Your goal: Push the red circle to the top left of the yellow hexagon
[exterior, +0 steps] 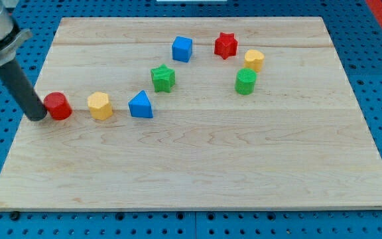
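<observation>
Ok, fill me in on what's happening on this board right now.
A single arm with a dark rod is pushing blocks on a wooden board. My tip sits against the view's left side of the red circle, near the board's left edge. The yellow hexagon lies just to the view's right of the red circle, roughly level with it, so the circle is not yet at the hexagon's top left. The blue triangle comes next in that row; the other blocks sit further up.
</observation>
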Robot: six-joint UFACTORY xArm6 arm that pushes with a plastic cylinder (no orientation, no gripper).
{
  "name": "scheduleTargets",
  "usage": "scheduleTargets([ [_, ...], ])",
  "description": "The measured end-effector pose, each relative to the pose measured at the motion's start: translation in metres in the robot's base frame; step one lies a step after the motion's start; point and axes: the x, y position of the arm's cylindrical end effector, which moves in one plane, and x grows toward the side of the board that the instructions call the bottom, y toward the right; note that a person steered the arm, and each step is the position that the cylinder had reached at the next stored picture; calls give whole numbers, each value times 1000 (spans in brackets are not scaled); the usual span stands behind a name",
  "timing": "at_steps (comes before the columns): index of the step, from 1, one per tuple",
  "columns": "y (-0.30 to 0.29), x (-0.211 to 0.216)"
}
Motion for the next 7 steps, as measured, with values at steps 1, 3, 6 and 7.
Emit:
scheduleTargets([
  [1,-22,11],
  [3,-2,25],
  [6,28,-44],
  [7,13,-49],
])
